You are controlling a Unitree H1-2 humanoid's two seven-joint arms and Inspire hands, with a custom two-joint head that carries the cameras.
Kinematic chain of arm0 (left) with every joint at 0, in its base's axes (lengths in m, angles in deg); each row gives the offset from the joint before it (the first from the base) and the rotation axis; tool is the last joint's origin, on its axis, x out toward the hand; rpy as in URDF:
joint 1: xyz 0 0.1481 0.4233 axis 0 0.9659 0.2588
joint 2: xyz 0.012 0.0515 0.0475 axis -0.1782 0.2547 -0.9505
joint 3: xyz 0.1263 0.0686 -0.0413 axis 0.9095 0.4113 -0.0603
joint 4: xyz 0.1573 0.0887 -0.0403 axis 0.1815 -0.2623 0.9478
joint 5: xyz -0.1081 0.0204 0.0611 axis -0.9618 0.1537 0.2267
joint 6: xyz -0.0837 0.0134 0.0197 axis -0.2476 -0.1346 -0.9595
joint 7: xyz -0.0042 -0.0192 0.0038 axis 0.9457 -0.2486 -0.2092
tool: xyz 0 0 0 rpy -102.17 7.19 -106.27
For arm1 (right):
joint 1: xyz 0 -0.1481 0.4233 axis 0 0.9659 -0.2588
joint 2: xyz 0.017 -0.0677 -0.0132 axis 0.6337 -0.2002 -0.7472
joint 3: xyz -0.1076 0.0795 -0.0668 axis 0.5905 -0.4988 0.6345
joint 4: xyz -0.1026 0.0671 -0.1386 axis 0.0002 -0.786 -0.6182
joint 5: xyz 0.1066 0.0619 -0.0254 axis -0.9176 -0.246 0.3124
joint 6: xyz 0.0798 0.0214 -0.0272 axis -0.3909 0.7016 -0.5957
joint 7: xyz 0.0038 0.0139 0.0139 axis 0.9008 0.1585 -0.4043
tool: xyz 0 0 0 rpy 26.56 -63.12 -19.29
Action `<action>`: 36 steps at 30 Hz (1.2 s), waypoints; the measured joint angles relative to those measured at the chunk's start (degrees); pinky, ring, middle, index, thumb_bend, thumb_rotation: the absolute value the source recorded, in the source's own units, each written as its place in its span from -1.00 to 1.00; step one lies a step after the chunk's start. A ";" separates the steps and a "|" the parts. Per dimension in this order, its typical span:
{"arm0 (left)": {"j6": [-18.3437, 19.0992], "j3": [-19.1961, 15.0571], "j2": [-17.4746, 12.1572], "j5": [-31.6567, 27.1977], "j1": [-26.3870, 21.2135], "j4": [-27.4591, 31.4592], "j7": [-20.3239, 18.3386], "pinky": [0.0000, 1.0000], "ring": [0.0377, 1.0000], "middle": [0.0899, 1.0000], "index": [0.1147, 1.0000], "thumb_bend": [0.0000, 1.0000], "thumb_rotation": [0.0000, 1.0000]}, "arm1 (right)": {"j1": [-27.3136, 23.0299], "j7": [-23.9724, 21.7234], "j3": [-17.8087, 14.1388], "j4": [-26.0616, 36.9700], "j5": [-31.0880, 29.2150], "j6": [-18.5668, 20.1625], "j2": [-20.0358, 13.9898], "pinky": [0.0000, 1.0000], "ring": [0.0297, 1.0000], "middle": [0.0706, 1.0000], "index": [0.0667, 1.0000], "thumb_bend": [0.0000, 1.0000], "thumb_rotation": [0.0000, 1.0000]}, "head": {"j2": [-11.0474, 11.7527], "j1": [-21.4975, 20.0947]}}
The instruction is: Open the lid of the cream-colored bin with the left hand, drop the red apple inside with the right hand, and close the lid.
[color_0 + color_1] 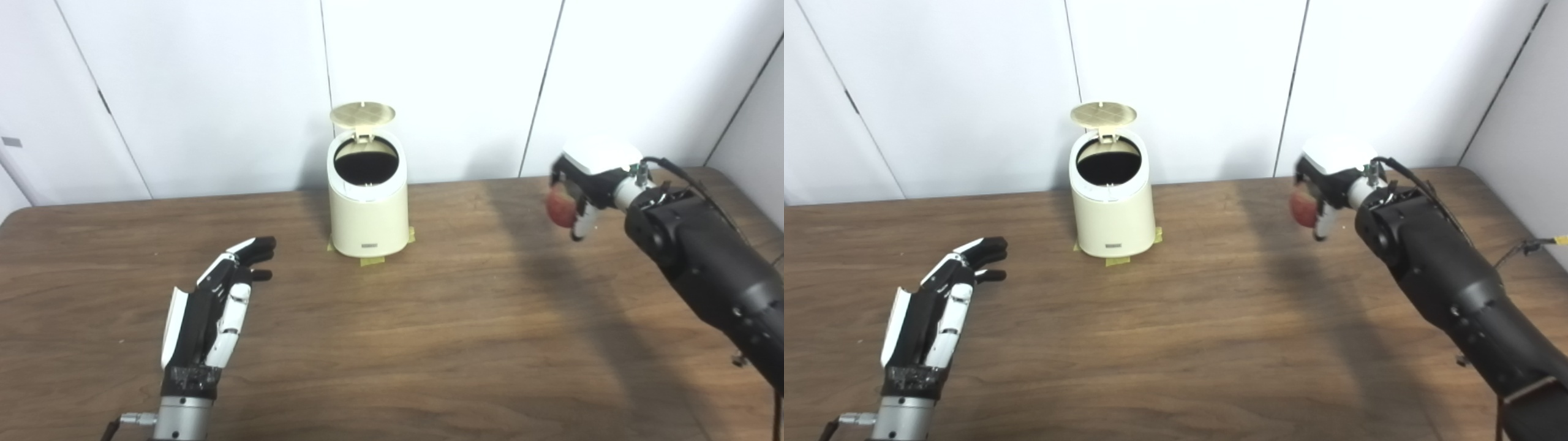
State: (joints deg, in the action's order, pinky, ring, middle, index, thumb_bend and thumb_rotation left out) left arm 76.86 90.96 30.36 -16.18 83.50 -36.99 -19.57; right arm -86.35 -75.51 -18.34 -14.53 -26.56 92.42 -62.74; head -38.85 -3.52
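Note:
The cream-colored bin (368,211) stands upright at the back middle of the table. Its round lid (362,114) is tipped up and back on its hinge, and the dark opening shows. My right hand (585,184) is raised above the table at the right and is shut on the red apple (560,207), well to the right of the bin. My left hand (217,306) is open and empty, high over the table at the front left, fingers pointing toward the bin and clear of it.
The brown wooden table (429,318) runs to a white panelled wall at the back. Tape strips (371,261) mark the bin's base. My right arm (704,263) crosses the right side of the table. A cable (1531,246) hangs at the far right.

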 measured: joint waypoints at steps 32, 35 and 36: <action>0.57 0.86 0.35 2.73 -0.16 -0.78 0.47 0.39 0.56 0.56 0.49 -0.51 0.59 | -9.02 -1.26 2.51 8.42 -1.60 -3.77 23.19 -0.45 -0.24 0.02 -0.12 0.03 -1.00 | 1.23 0.70; 0.58 0.91 0.37 2.93 -0.16 -0.78 0.51 0.39 0.55 0.56 0.49 -0.51 0.60 | -9.95 4.87 3.01 2.52 -0.56 -7.95 23.98 -0.40 -0.20 0.04 -0.14 0.02 -1.00 | 1.14 0.88; 0.58 0.89 0.37 2.92 -0.16 -0.78 0.53 0.39 0.56 0.57 0.49 -0.51 0.60 | -10.05 6.52 3.05 0.67 -0.26 -8.92 24.25 -0.39 -0.19 0.04 -0.15 0.02 -1.00 | 1.14 0.97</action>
State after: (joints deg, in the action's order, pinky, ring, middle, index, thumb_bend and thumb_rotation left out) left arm 77.44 91.85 30.72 -13.27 83.33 -37.77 -19.04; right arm -96.40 -68.99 -15.30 -13.87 -26.82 83.50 -38.49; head -37.71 -2.55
